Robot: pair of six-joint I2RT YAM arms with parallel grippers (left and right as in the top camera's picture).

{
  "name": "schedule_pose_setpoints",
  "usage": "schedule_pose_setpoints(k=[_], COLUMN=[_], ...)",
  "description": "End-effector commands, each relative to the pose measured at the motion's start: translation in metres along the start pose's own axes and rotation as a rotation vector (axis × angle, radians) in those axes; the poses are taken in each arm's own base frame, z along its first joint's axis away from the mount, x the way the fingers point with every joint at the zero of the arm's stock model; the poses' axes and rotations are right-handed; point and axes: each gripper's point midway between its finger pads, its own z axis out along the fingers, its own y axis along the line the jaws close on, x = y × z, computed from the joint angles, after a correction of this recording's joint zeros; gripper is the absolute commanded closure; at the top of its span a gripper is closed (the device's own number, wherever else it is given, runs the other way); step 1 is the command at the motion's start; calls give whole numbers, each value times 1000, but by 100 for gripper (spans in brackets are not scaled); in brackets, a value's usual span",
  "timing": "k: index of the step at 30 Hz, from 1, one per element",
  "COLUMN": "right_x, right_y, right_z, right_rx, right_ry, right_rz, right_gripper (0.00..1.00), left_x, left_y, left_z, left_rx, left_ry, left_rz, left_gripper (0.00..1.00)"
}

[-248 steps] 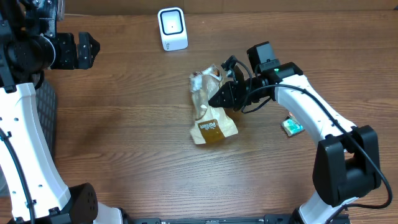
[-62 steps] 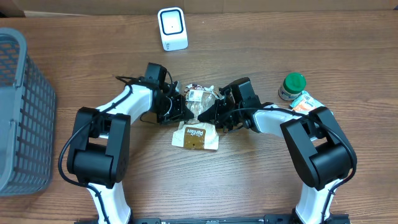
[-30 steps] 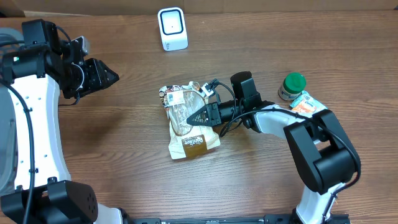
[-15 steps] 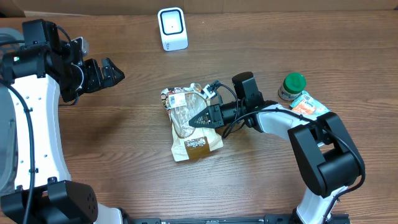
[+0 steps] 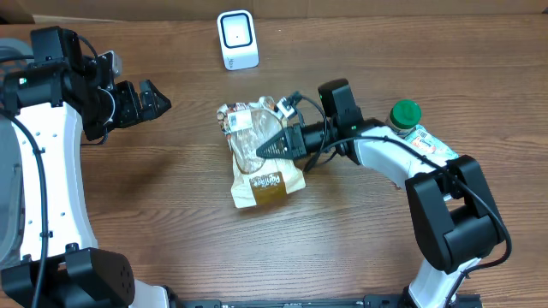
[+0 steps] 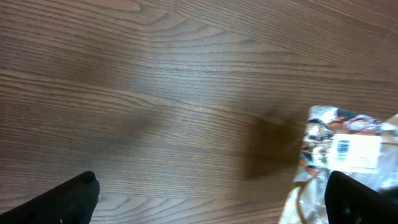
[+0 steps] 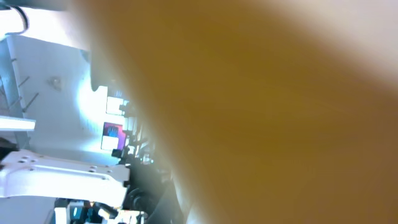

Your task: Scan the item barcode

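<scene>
A crumpled snack bag (image 5: pixel 257 162), clear with a tan bottom, hangs partly lifted at the table's middle. My right gripper (image 5: pixel 272 145) is shut on the bag's upper part from the right. A white barcode label (image 5: pixel 236 122) shows at the bag's top left, facing up. The white scanner (image 5: pixel 237 38) stands at the far edge, well beyond the bag. My left gripper (image 5: pixel 159 96) hovers open and empty at the left, apart from the bag. In the left wrist view the bag (image 6: pixel 339 168) and its label (image 6: pixel 357 152) sit at the right. A blurred tan surface fills the right wrist view.
A green-capped jar (image 5: pixel 402 115) and an orange-and-white packet (image 5: pixel 425 141) lie to the right, by the right arm. Bare wood lies between the left gripper and the bag.
The left gripper's jaws have opened wide. The right gripper has carried the bag a little toward the far edge, nearer the scanner.
</scene>
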Motion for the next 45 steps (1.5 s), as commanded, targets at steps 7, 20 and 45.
schedule_pose_setpoints(k=[7, 20, 45], right_x=[-32, -32, -60], right_y=[47, 132, 108], right_z=[-18, -36, -101], right_rx=[97, -124, -47], right_ry=[9, 60, -88], right_rz=[-137, -469, -430], right_gripper=[96, 96, 96], left_x=[-3, -3, -1], left_y=[-1, -1, -4], left_z=[-4, -4, -4], left_rx=[-5, -5, 12], left_ry=[-17, -17, -10], left_rz=[17, 17, -3], left_gripper=[0, 1, 0])
